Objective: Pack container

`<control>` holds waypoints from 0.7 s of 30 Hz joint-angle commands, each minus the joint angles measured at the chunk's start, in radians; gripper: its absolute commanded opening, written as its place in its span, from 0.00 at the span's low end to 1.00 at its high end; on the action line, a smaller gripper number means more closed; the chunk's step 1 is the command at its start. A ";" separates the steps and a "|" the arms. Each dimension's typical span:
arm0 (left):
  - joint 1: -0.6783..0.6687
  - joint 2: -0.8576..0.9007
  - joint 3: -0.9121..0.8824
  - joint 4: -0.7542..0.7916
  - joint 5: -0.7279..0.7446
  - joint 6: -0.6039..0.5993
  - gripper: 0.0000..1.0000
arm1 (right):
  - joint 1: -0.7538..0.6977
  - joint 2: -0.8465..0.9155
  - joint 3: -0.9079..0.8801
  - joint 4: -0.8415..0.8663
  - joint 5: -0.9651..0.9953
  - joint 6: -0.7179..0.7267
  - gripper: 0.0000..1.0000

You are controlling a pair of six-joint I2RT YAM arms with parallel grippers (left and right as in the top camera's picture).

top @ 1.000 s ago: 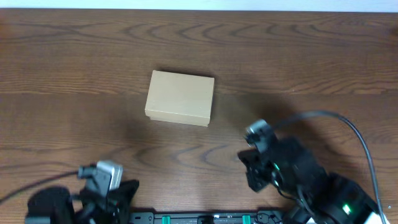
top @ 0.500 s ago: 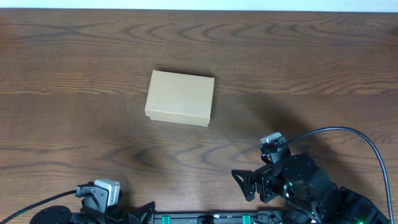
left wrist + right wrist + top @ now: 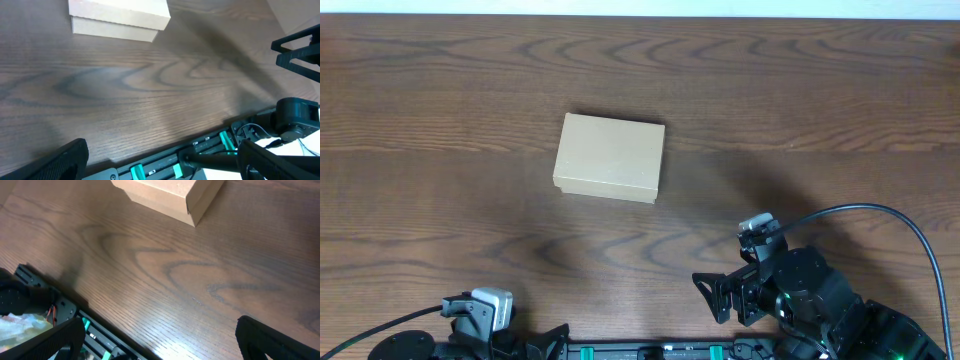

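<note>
My left gripper (image 3: 162,152) and right gripper (image 3: 157,330) are spread wide, gripping nothing; only the finger ends show at the frame corners. Well ahead of both lies the container (image 3: 610,157), lid down, cropped in both wrist views.

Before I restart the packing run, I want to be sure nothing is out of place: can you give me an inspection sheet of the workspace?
Surface: dark brown wood-grain table, no spills seen.
Job's things: small tan cardboard box, lid shut, lying flat, apart from both arms.
Clutter: nothing seen.
Grippers: left gripper open, empty; right gripper open, empty.
Cables: black cable arcing over the right arm; second black cable by the left arm.
Surroundings: black rail with green marks at the near edge; pale strip beyond the far edge.
</note>
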State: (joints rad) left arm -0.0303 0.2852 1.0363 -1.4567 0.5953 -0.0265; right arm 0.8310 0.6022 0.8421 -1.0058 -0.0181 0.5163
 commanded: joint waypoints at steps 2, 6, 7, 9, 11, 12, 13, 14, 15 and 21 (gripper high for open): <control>-0.001 -0.003 -0.014 0.095 -0.087 0.004 0.95 | 0.010 0.001 -0.005 -0.001 0.011 0.014 0.99; 0.019 -0.023 -0.080 0.323 -0.189 0.004 0.95 | 0.010 0.001 -0.005 -0.001 0.011 0.014 0.99; 0.023 -0.035 -0.118 0.384 -0.205 0.004 0.95 | 0.010 0.001 -0.005 -0.001 0.011 0.014 0.99; 0.027 -0.063 -0.202 0.491 -0.224 0.003 0.95 | 0.010 0.001 -0.005 -0.001 0.011 0.014 0.99; 0.032 -0.092 -0.305 0.607 -0.240 -0.001 0.95 | 0.010 0.001 -0.005 -0.001 0.011 0.014 0.99; 0.032 -0.104 -0.352 0.660 -0.248 -0.001 0.95 | 0.010 0.001 -0.005 -0.001 0.011 0.014 0.99; 0.032 -0.116 -0.407 0.724 -0.261 -0.006 0.95 | 0.010 0.001 -0.005 -0.001 0.011 0.014 0.99; 0.032 -0.126 -0.450 0.772 -0.271 -0.015 0.95 | 0.010 0.001 -0.005 -0.001 0.011 0.014 0.99; 0.032 -0.132 -0.488 0.817 -0.286 -0.026 0.95 | 0.010 0.001 -0.005 -0.001 0.011 0.014 0.99; 0.032 -0.154 -0.682 1.015 -0.409 -0.155 0.95 | 0.010 0.001 -0.005 -0.001 0.010 0.014 0.99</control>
State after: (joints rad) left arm -0.0021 0.1513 0.4160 -0.4900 0.2802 -0.0959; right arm 0.8310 0.6022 0.8402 -1.0058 -0.0181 0.5167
